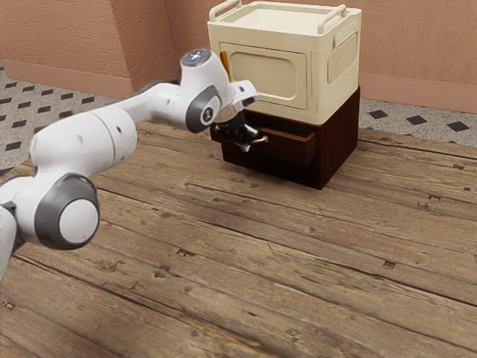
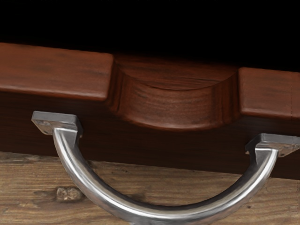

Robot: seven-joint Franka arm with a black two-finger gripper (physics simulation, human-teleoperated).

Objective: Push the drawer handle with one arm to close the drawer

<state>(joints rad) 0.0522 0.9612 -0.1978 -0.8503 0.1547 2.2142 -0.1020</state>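
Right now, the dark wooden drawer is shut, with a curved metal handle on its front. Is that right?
No: the dark wooden drawer is open, its front standing out from the cabinet, as the exterior view shows. The curved metal handle is indeed on its front.

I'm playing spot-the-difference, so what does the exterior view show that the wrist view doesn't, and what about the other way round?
Exterior view: the white arm, the cream box on the dark cabinet and the pink wall.

Wrist view: the scooped dip in the drawer's top edge, and the handle's two metal feet.

Both: the drawer and the wooden floor.
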